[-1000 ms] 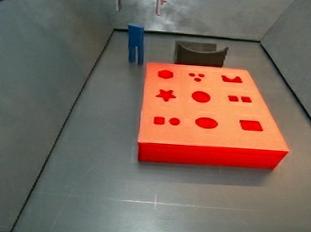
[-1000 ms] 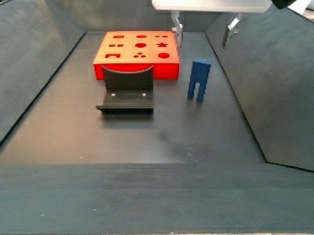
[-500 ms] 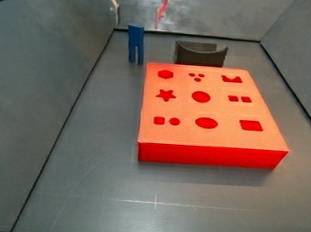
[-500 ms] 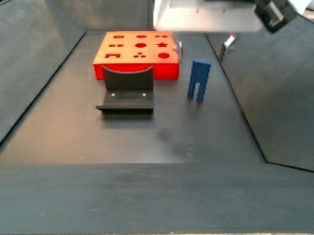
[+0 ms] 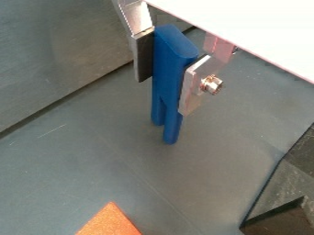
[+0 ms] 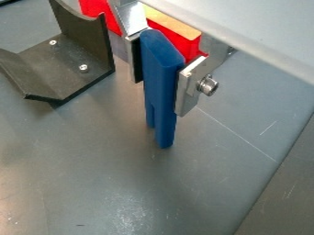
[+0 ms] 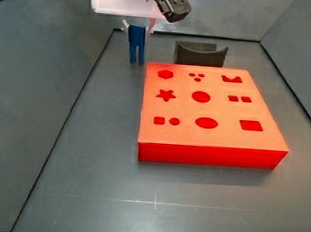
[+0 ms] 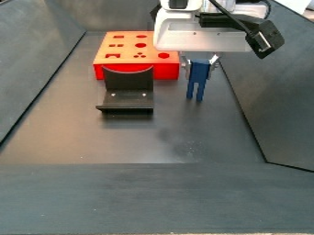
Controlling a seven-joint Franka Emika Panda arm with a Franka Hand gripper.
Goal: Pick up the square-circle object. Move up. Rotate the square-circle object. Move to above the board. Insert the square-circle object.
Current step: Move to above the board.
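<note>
Now step one, pick-up, in hand.
Board (image 7: 210, 112): flat on floor, cutouts all empty; fixture (image 8: 125, 90) just beside its edge.
Gripper (image 6: 160, 66): low beside board, fingers (image 5: 197, 81) straddling peg (image 6: 157, 87), one each side; jaws apparently not yet clamped, contact unclear.
Peg: upright on floor, just off board's corner.
Next, likely: close on peg, lift straight up.

Beneath me spreads a smooth dark grey floor (image 7: 86, 193), crossed by thin straight seams and carrying a dull sheen. Plain grey wall panels (image 7: 43, 40) slope up along both sides in soft, even light.
</note>
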